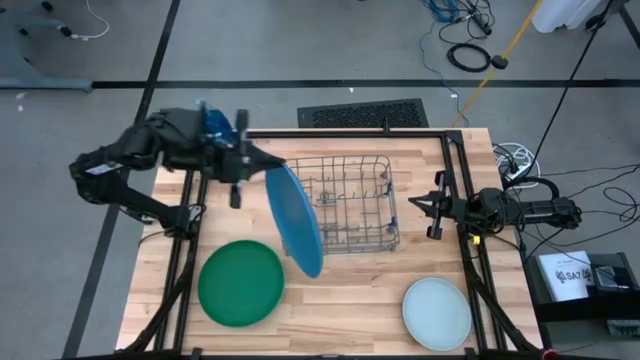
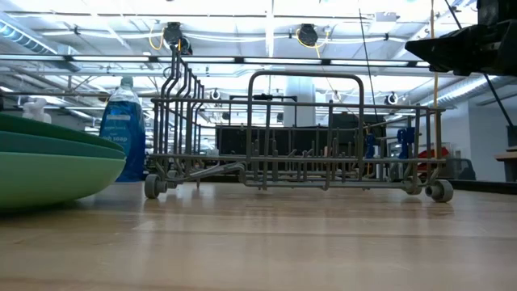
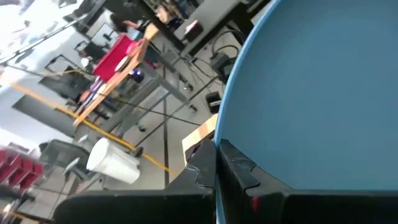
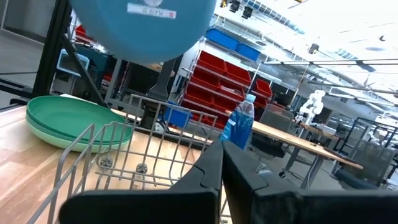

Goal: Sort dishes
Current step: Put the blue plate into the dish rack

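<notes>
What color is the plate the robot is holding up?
Blue. The left gripper holds the blue plate; the high view shows it best.

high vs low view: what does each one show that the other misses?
Only the high view: the blue plate held on edge in the shut left gripper beside the rack, and the pale plate at the table's near right.

Only the low view: that the green plates are stacked.

Both: the wire rack, soap bottle, right gripper, green plates and wooden table.

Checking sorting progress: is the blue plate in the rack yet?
Out. The left gripper holds the blue plate on edge beside the rack, which looks empty.
</notes>
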Robot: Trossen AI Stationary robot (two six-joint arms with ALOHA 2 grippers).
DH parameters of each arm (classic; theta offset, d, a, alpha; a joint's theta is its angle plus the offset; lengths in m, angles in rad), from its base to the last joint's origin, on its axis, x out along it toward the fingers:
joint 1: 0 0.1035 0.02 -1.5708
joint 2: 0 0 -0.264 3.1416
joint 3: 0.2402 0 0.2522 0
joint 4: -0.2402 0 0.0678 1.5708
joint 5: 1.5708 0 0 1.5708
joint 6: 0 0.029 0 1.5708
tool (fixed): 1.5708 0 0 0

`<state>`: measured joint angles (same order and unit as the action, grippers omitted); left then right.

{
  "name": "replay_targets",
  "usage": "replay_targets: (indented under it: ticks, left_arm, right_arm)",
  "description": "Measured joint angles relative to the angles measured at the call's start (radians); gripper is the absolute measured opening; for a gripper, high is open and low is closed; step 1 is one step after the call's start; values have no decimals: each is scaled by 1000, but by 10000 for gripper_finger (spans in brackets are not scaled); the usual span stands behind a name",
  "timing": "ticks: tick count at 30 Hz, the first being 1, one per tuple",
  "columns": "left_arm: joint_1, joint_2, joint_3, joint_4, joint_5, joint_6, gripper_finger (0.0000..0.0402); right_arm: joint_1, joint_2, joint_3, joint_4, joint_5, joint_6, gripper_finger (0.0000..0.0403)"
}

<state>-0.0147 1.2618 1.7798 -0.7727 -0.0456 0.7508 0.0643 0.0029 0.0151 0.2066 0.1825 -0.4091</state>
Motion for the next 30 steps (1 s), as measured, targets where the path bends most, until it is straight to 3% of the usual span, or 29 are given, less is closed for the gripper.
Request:
replay_targets:
  ticks: [18, 26, 30]
  left_arm:
    - [63, 279, -1, 254, 135, 116, 0]
    - [137, 339, -1, 419, 267, 102, 0]
    - [188, 360, -1, 499, 404, 34, 0]
  right_arm:
    - [0, 0, 0, 0, 0, 1, 4]
    - [0, 0, 0, -1, 0, 1, 4]
    - [0, 0, 0, -1, 0, 1, 4]
